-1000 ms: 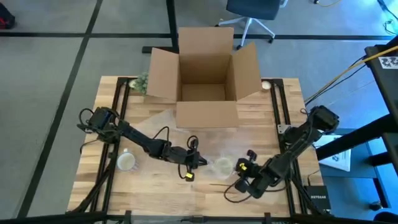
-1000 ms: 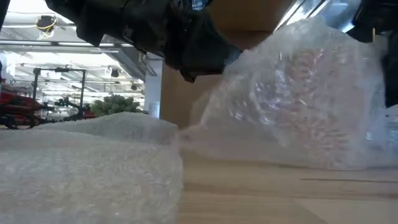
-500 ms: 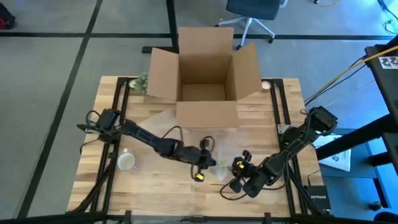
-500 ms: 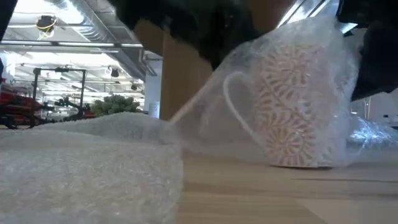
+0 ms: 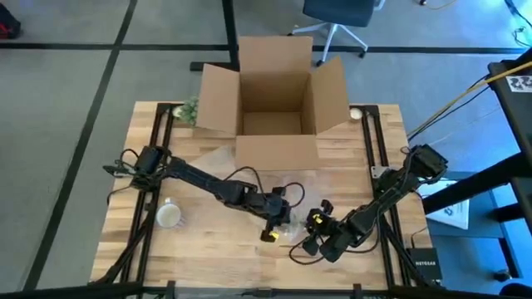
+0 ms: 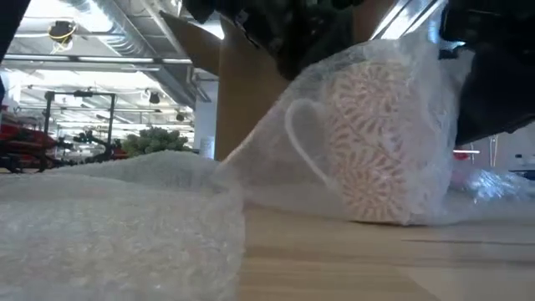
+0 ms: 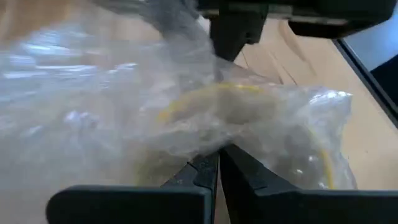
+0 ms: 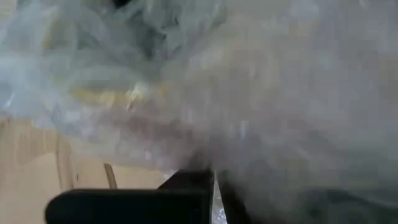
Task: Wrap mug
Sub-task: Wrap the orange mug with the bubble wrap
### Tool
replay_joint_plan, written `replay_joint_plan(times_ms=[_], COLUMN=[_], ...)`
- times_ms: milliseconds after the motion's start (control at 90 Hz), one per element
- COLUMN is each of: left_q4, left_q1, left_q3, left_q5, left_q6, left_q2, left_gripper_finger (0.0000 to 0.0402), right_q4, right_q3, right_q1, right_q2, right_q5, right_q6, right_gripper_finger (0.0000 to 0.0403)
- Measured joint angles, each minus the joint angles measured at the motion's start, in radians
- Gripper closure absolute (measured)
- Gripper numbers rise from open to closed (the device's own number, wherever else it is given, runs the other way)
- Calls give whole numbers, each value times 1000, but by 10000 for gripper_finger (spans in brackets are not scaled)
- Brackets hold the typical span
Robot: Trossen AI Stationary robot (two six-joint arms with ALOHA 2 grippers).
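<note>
A mug with a pale flower pattern [image 6: 372, 146] stands upright on the table, its handle [image 6: 303, 138] showing through the clear bubble wrap [image 6: 418, 100] draped over it. In the high view the wrapped bundle [image 5: 293, 227] lies between my two grippers near the table's front middle. My left gripper [image 5: 281, 218] is shut on the wrap at the bundle's left. My right gripper [image 5: 314, 227] is shut on the wrap at its right. My left gripper pinches a bunched fold of the bubble wrap [image 7: 211, 146] between its two fingers, right beside the mug. The wrap runs up from the table to the fingers and over the mug's top. The mug's base is on the table. My right gripper pinches the bubble wrap [image 8: 211, 158] between its shut fingers on the mug's right side. The wrap fills the wrist view and hides how many layers it has. In the low view the wrap there hangs slack down to the table [image 6: 485, 188].
An open cardboard box [image 5: 274, 100] stands at the table's far middle. A plain white mug [image 5: 169, 216] sits at the near left. More bubble wrap [image 6: 109, 226] lies heaped close to the low camera. A green bunch [image 5: 189, 108] lies left of the box.
My left gripper has gone toward the table's right edge and a little nearer, drawing the bubble wrap over the mug. My right gripper has edged toward the left. The mug, blurred behind wrap before, now stands upright under it and has slid slightly.
</note>
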Motion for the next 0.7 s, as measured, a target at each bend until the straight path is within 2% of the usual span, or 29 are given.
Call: replay_joint_plan(times_ms=[122, 333, 522, 644, 700], left_q4=[5, -9, 8, 14, 14], left_q1=[1, -7, -10, -11, -11], left_q3=[-3, -12, -10, -10, -10], left_q5=[6, -2, -3, -3, -3], left_q6=[-40, -41, -23, -28, -28], left_q2=[9, 14, 12, 12, 12], left_gripper_finger=[402, 402, 402, 402, 402], right_q4=[-72, -263, -331, -298, -278], right_q3=[45, 126, 135, 141, 145], right_q1=[8, 83, 114, 110, 92], right_q2=[-28, -109, -123, -128, -130], right_q5=[-34, -127, -80, 57, 50], right_q6=[-14, 43, 113, 72, 59], right_gripper_finger=[403, 403, 403, 403, 403])
